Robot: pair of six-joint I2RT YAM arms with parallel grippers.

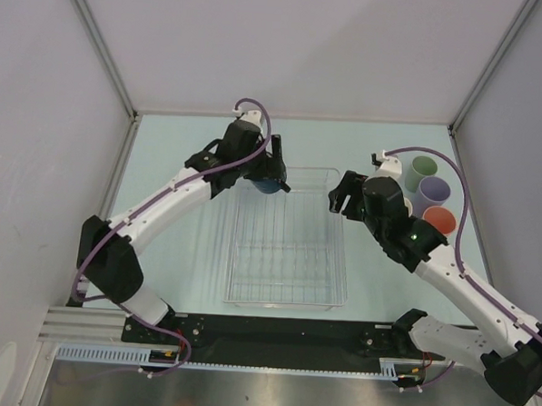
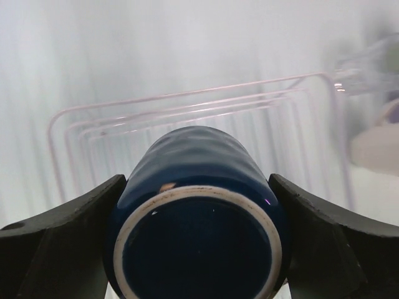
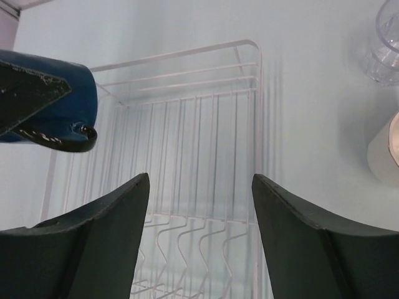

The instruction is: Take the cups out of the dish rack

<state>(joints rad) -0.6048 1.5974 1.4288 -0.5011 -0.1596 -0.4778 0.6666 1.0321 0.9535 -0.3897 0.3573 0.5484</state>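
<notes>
Glossy blue mug [image 2: 196,168], thin wire rack [image 1: 286,254]

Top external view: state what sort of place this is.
Likely a robot test cell in a lab, not a kitchen. Plain pale walls box in a teal table; two robot arms are bolted to a black rail at its near edge; a dish rack and a few cups sit on it.
</notes>
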